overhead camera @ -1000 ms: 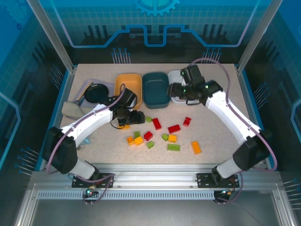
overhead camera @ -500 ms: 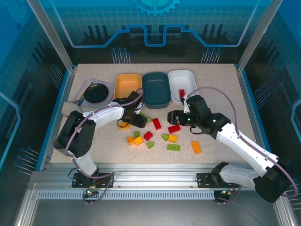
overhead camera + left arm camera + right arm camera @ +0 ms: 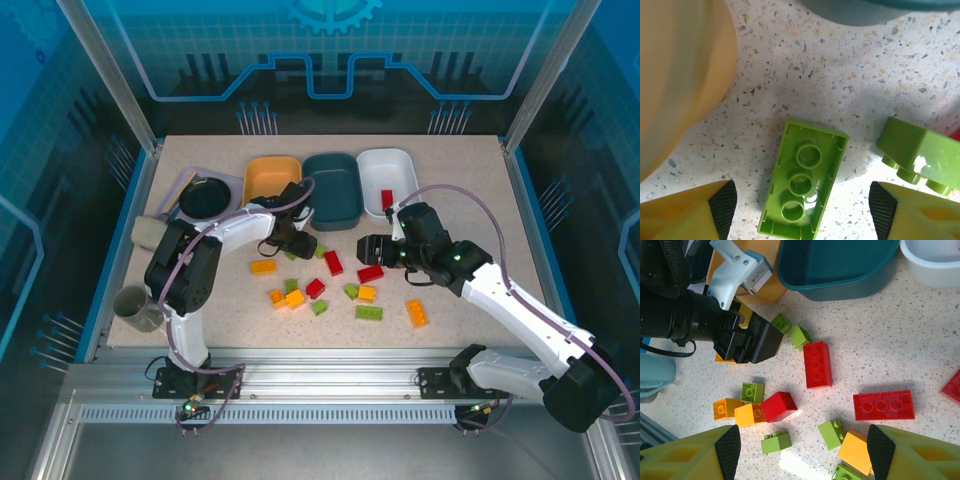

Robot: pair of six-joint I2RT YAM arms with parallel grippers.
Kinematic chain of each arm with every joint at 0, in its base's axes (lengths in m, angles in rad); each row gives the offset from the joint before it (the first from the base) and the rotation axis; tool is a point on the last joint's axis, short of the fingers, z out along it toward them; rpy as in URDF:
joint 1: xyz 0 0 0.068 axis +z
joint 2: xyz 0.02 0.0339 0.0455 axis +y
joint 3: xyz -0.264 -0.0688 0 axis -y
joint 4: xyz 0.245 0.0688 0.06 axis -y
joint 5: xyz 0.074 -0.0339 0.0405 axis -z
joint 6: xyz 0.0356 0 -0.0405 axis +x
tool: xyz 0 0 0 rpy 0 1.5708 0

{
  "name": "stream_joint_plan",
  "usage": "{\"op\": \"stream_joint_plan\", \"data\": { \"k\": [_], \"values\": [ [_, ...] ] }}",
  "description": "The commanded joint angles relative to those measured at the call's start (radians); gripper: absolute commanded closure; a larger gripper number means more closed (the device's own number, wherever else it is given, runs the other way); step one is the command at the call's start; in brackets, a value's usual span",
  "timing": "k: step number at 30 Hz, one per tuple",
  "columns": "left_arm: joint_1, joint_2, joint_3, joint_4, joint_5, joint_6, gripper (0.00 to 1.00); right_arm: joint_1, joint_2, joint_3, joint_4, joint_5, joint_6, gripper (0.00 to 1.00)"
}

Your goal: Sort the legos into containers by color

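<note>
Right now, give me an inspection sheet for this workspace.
Surface: speckled table, bricks scattered mid-table.
Job's things: loose legos in red, green and orange; one red brick in the white tub; teal tub looks empty; orange tub partly hidden by the left arm.
Clutter: lavender tray with a dark item; mug at the left edge.
Grippers: left tool open over a green brick; right tool open above the loose bricks.
Cables: purple cable loops along each arm.
Surroundings: blue-lit enclosure, metal frame posts.

1 overhead, 2 wrist close-ups, legos [image 3: 315, 288] shared
</note>
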Motion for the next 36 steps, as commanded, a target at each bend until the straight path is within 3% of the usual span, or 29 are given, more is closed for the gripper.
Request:
{"op": "stream_joint_plan", "data": {
  "k": [1, 10, 17, 28, 32, 36],
  "values": [
    [0.007, 0.034, 0.022, -0.046, 0.012, 0.001, 0.28, -0.001, 0.011, 0.021, -0.01, -0.013, 0.004, 0.3],
    [0.007, 0.097, 0.047, -0.073, 0.051, -0.044, 0.42, -0.012, 0.011, 0.022, -0.013, -0.006, 0.007, 0.3],
    [-0.007, 0.098, 0.044, -0.075, 0.048, -0.073, 0.62, -0.019, 0.013, 0.024, -0.017, -0.003, 0.009, 0.3],
    [-0.102, -0.077, -0.025, -0.144, -0.027, -0.212, 0.65, -0.017, -0.007, 0.026, 0.014, -0.022, -0.017, 0.3],
    [-0.098, -0.183, 0.003, -0.225, -0.029, -0.281, 0.65, -0.01, -0.032, 0.011, 0.109, -0.084, -0.05, 0.3],
    [-0.031, -0.21, 0.105, -0.318, -0.019, -0.304, 0.65, 0.018, -0.033, 0.001, 0.25, -0.099, -0.065, 0.28]
  ]
}}
